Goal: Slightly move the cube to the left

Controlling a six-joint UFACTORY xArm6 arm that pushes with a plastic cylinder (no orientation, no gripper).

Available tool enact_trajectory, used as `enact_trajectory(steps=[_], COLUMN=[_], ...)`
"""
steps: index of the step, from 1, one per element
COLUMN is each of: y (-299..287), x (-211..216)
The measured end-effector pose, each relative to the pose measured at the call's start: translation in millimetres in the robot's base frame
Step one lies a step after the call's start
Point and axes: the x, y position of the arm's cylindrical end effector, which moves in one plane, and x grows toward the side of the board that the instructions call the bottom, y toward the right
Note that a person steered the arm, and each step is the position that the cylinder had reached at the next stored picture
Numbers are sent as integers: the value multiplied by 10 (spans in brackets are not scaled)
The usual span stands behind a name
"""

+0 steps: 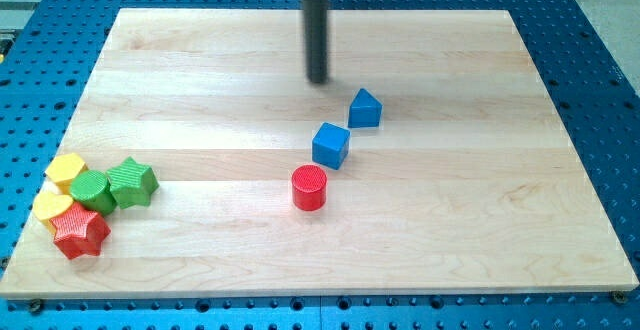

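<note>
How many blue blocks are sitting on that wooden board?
2. The blue plastic cube sits near the board's middle, just above the red cylinder. The blue wedge-shaped block lies up and to the view's right of it, below my tip. None seem hidden.

rod (317, 30): top cut by view's top | yellow block (50, 207): partly hidden behind red star (80, 232)
</note>
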Motion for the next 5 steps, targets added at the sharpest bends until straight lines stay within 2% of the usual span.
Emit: enact_trajectory(steps=[1,2,3,5], y=[940,448,-124,-152], x=[638,1427,1542,1547])
